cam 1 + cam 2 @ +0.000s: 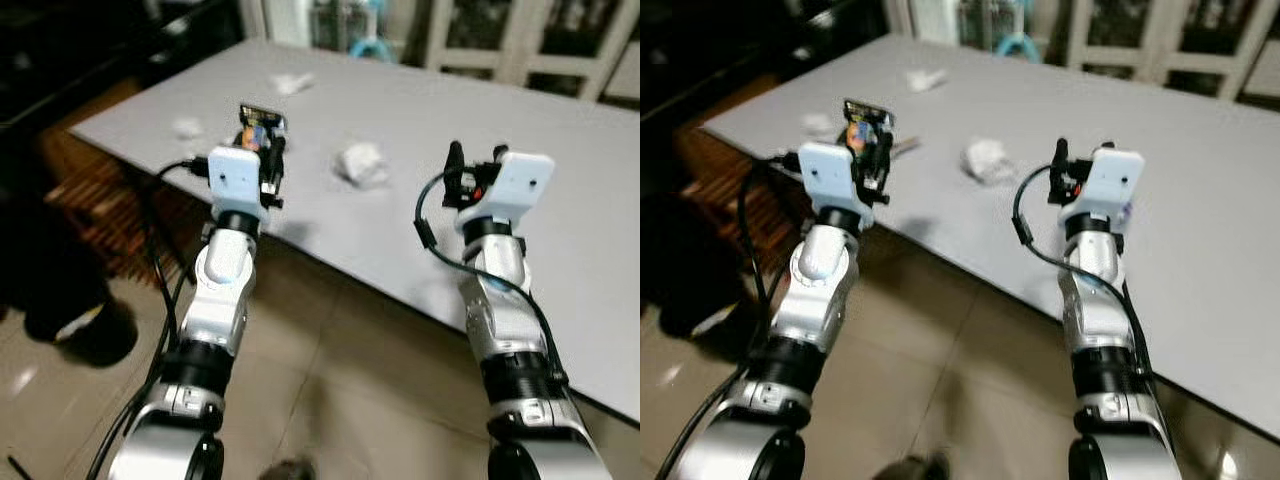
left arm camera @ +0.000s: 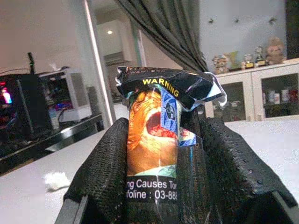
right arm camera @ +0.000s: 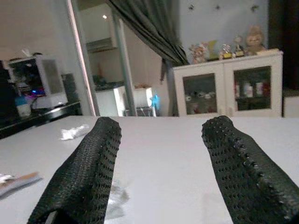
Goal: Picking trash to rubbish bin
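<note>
Stretching across the room, a grey table (image 1: 560, 230) stands on a tiled floor (image 1: 340, 400), with white glass-door cabinets (image 3: 229, 88) behind. 3 crumpled tissues lie on the table, 1 wad (image 1: 362, 163) between the arms. The left gripper (image 2: 159, 186) clamps a cigarette pack (image 2: 156, 135) upright over the table edge. The right gripper (image 3: 163, 158) hovers spread, holding nothing.
</note>
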Controlling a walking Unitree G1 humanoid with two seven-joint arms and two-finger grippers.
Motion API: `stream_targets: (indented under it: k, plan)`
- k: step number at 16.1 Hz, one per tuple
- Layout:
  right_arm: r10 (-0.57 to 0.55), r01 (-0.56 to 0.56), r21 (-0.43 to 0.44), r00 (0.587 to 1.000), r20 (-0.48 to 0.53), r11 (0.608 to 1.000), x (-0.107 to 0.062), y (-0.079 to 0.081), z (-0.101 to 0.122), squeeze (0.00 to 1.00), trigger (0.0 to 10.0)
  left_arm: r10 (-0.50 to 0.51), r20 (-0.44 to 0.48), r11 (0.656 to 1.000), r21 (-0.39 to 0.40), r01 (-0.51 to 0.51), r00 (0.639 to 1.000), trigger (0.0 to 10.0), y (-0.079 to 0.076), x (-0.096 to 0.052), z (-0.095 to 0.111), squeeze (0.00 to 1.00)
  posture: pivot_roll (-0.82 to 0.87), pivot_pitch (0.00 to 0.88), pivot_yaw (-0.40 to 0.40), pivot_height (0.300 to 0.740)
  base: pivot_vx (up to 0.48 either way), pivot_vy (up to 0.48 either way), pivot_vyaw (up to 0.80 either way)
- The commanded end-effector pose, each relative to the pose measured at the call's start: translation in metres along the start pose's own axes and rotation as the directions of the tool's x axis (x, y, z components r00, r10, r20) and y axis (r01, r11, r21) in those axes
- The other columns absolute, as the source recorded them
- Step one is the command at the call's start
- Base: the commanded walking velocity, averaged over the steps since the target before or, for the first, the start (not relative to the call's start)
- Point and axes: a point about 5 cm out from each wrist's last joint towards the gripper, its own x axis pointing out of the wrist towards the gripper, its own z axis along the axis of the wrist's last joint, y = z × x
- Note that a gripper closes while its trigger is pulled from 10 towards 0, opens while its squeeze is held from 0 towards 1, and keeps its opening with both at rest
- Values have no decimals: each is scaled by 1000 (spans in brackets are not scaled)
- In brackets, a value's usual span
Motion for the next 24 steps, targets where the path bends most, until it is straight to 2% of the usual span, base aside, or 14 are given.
stream_targets:
  k: [1, 19, 21, 24]
  plan:
    - [9, -9, 19, 1000, -8, 1000, 0, 4, -1, 0, 10000, 10, 1, 1000, 19, -10, 1000, 10000, 4, 0, 0, 0, -70, 61, 81, 740, 0, 0, 800]
    - [36, -36, 21, 999, -16, 999, -4, 9, -3, 0, 10000, -1, -6, 1000, 24, 1, 1000, 10000, 3, -2, -1, 0, -77, 57, 86, 740, 0, 0, 800]
    - [48, -48, 24, 999, -24, 999, -4, 10, -4, 0, 10000, -7, -11, 1000, 14, 7, 1000, 10000, 2, -2, -2, 0, -74, 61, 84, 740, 0, 0, 800]
    - [64, -62, 34, 997, -38, 997, -5, 13, -7, 0, 10000, -13, -39, 999, -30, 12, 999, 10000, 1, -5, -6, 0, -69, 68, 81, 740, 0, 0, 0]
